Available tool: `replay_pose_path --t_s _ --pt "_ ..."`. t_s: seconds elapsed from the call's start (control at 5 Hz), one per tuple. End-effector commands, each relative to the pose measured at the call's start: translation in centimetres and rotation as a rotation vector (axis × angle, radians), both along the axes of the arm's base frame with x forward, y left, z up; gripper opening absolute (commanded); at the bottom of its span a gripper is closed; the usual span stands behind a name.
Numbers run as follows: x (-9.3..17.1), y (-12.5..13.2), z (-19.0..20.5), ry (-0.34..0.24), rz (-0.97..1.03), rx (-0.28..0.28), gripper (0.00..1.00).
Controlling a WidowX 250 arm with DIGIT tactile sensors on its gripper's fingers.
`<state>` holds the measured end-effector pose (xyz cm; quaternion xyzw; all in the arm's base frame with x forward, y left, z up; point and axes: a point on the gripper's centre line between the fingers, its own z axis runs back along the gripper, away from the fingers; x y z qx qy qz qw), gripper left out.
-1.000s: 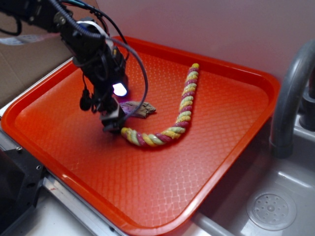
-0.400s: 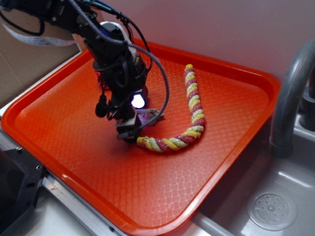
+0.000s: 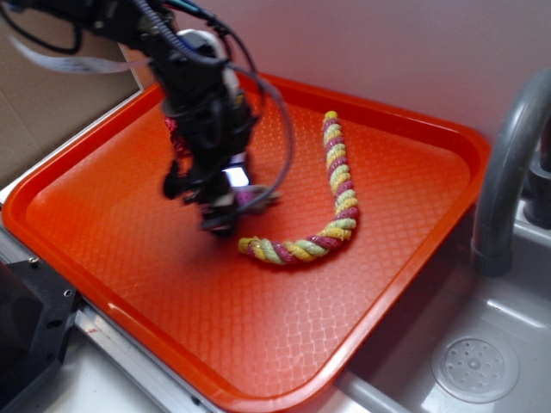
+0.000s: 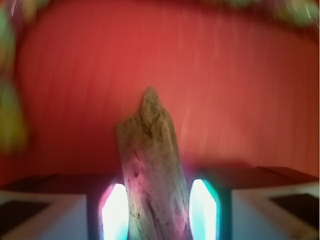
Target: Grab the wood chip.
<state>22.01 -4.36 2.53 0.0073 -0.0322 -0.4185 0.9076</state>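
The black gripper (image 4: 159, 212) clamps its lit fingers (image 4: 116, 212) narrowly on the rough brown-grey wood chip (image 4: 150, 170), just beside the yellow-pink-green braided rope (image 3: 325, 206)'s lower end. Motion blur softens the orange plastic tray (image 3: 413, 284); the arm mostly hides the chip in the exterior view.

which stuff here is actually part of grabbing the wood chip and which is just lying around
Part of the job:
- wood chip, standing between the two fingers in the wrist view
- gripper, fingers on either side of the chip; whether they pinch it is unclear

Just lying about:
- braided rope, curved on the tray beside the gripper
- orange tray, underneath everything
- grey sink to the right
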Motion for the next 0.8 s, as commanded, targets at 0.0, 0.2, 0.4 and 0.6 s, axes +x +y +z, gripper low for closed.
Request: replay_pose_path --t_s 0.0,0.2,0.4,0.6 --pt "0.0 8.9 10.5 -0.206 0.512 -0.088 0.00" --pt "-0.9 8.1 15.4 -0.206 0.763 -0.076 0.00" --pt "-0.7 5.8 20.5 -0.167 0.764 -0.051 0.00" --pt "-1.1 4.4 22.4 -0.156 0.723 0.025 0.00"
